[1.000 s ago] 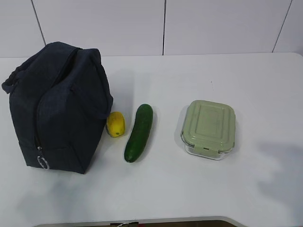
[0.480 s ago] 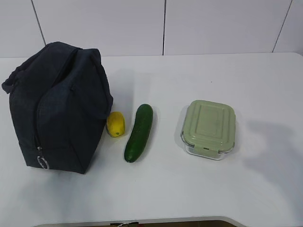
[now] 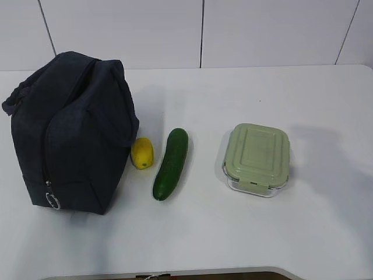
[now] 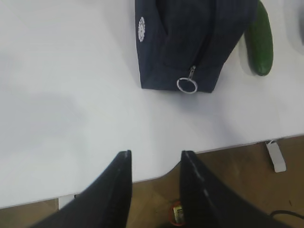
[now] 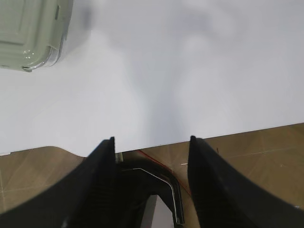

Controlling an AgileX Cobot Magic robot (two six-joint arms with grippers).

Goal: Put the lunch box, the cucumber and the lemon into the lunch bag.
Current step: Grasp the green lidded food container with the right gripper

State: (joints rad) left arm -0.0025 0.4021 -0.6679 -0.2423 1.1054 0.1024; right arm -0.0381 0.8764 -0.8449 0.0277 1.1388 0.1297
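The dark navy lunch bag [image 3: 73,131] stands zipped at the left of the white table [image 3: 245,233], its metal ring pull [image 4: 187,85] at the near lower corner. Right beside it lies the yellow lemon [image 3: 142,153], then the dark green cucumber [image 3: 171,163], whose end also shows in the left wrist view [image 4: 260,40]. The lunch box [image 3: 257,158] with its pale green lid sits to the right; a corner of the lunch box [image 5: 33,33] shows in the right wrist view. My left gripper [image 4: 154,154] hangs open over the table's front edge, empty. My right gripper [image 5: 152,141] is open and empty there too.
The table's front edge [image 4: 228,145] runs under both grippers, with brown floor [image 5: 256,156] below. A white panelled wall [image 3: 204,29] stands behind the table. Neither arm shows in the exterior view.
A soft shadow at the table's right has slid up and leftward toward the lunch box. The objects have not moved.
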